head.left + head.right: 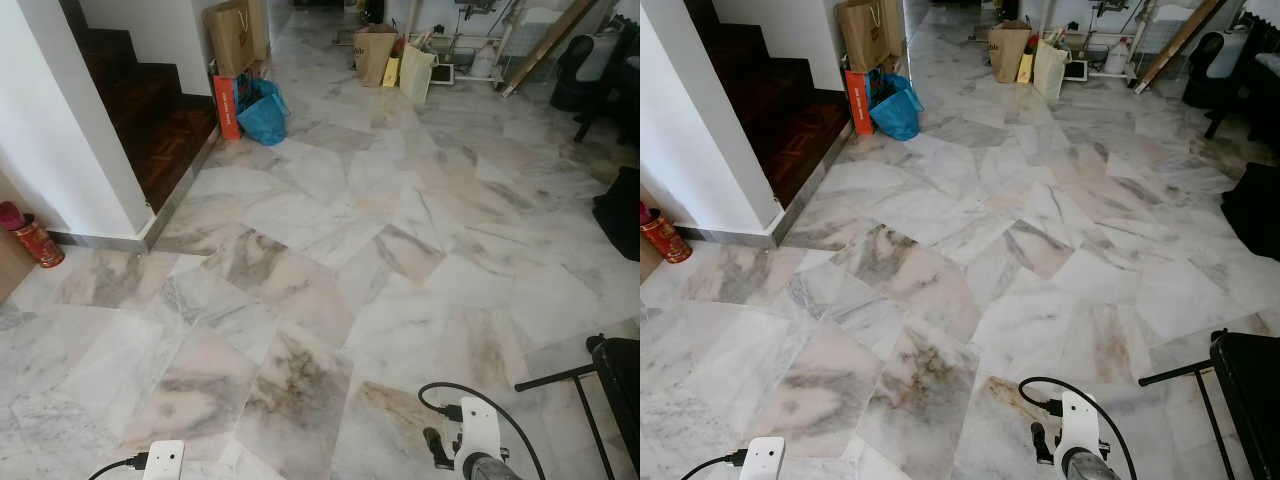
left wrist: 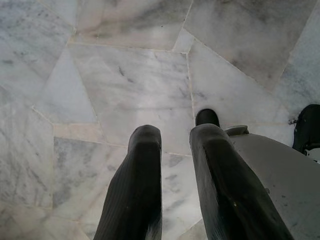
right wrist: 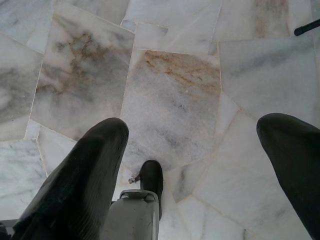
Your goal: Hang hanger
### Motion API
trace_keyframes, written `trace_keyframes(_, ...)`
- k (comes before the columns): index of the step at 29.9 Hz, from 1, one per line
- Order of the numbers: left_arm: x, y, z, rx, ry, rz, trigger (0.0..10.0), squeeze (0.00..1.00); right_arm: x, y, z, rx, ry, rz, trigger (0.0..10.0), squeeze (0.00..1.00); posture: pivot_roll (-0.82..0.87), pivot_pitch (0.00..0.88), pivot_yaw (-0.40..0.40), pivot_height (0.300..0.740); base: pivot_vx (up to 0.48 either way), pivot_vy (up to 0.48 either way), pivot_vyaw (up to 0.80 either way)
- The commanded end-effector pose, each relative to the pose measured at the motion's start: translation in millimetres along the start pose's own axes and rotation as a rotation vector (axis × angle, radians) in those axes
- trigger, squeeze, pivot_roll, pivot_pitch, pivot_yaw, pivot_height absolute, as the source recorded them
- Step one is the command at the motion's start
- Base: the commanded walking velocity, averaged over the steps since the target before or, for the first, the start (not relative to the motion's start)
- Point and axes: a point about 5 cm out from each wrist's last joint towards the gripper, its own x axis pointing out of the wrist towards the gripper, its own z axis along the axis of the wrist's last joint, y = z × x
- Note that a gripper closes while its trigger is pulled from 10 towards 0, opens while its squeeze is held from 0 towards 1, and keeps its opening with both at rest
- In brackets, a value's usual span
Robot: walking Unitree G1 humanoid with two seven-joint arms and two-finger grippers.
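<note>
currently i'm standing on a marble floor [image 1: 330, 260], both arms hanging low. my left gripper [image 2: 172, 165] has its fingers [image 2: 135, 190] nearly together, holding nothing; my right gripper [image 3: 200, 165] is spread wide, also w/o anything. i can't see a hanger yet, so i'm judging this as the search step: next i need to find it. writing on the paper bags [image 1: 375, 52] by a blue bag [image 1: 264, 112] is too small to read.
</note>
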Motion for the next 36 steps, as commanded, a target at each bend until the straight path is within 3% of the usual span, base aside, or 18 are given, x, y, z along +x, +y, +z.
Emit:
trace_keyframes(1,-0.3,-13.0,13.7,0.038,-0.103,-0.143,10.0,0.00,-1.4,10.2,-11.0,0.084,0.026,0.083,10.0,0.00,0.05,0.000,-0.053,0.740,0.000,0.000,0.00)
trace_keyframes(36,-0.5,-12.9,16.9,0.029,-0.129,-0.140,10.0,0.00,-1.1,14.5,-9.7,0.102,0.013,0.101,10.0,0.00,0.07,0.000,-0.060,0.740,0.000,0.000,0.00)
